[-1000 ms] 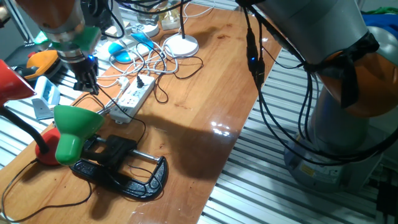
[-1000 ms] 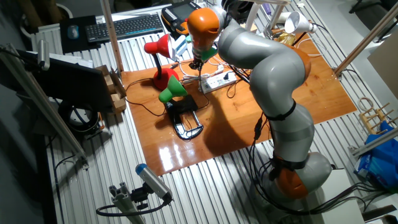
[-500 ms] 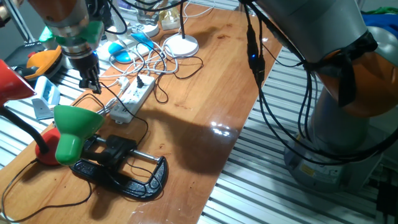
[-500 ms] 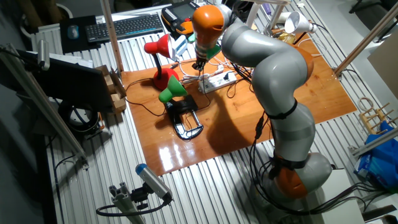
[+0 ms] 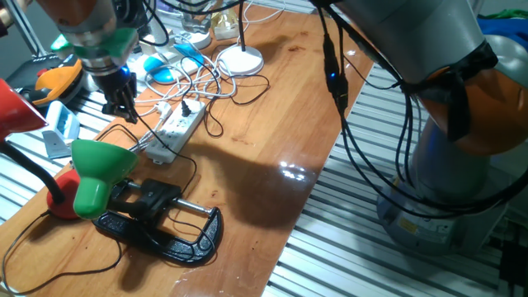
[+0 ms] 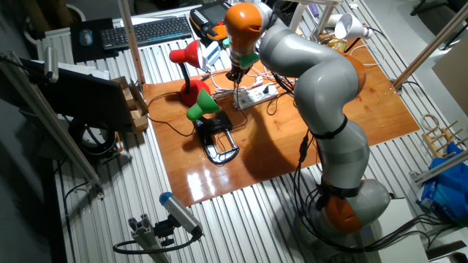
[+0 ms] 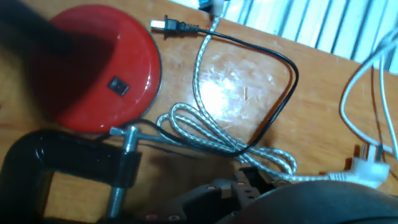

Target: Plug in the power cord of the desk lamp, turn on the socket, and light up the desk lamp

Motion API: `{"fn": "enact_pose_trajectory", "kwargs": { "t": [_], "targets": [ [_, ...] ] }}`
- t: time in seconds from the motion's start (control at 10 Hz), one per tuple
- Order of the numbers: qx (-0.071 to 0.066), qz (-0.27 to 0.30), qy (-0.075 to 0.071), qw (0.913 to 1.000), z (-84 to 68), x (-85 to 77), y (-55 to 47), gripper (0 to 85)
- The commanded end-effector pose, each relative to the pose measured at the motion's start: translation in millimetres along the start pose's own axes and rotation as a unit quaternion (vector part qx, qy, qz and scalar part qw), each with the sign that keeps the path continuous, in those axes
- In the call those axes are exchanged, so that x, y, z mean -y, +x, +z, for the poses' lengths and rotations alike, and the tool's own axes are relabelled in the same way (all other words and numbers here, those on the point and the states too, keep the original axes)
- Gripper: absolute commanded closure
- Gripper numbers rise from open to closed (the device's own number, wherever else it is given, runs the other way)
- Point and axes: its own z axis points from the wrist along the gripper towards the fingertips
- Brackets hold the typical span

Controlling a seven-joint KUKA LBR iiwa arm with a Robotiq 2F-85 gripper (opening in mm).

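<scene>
Power cord (image 7: 283, 93) loops slack beside a silver cable (image 7: 205, 134), so the fingers (image 5: 122, 106), whose spread I cannot tell, risk snagging the wrong strand.

In the hand view, the gripper (image 7: 261, 193) is showing only as a dark blurred mass along the bottom edge, so the spacing of its fingers cannot be told from that view. The black clamp base (image 7: 74, 171) is being cut off by the left and bottom edges there, and the red lamp base (image 7: 93, 68) is blurring toward the left. In one fixed view, the red lamp shade (image 5: 16, 103) is being cropped by the left edge. In the other fixed view, the socket (image 6: 257, 95) is appearing too small to count its outlets, and the power cord (image 7: 273, 81) is too thin to follow.
</scene>
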Motion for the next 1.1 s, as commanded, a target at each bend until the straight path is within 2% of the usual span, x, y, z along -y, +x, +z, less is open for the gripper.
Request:
{"fn": "enact_pose_trajectory", "kwargs": {
  "t": [0.0, 0.1, 0.2, 0.3, 0.5, 0.7, 0.9, 1.0],
  "targets": [
    [-0.018, 0.17, 0.001, 0.9853, -1.4, 1.8, 1.7, 85.0],
    [-0.018, 0.205, -0.005, 0.9785, -1.5, 3.8, 4.5, 85.0],
    [-0.019, 0.205, 0.008, 0.9785, -1.7, 3.8, 5.0, 85.0],
    [-0.026, 0.207, 0.014, 0.978, -1.8, 2.9, 4.9, 85.0],
    [-0.047, 0.213, 0.016, 0.9758, -3.2, 1.3, 6.1, 85.0],
    [-0.059, 0.207, 0.013, 0.9765, -3.0, 1.5, 6.1, 85.0],
    [-0.065, 0.206, -0.002, 0.9764, -3.0, 1.6, 6.8, 85.0],
    [-0.065, 0.216, -0.004, 0.9743, -3.4, 1.5, 7.2, 85.0]
  ]
}}
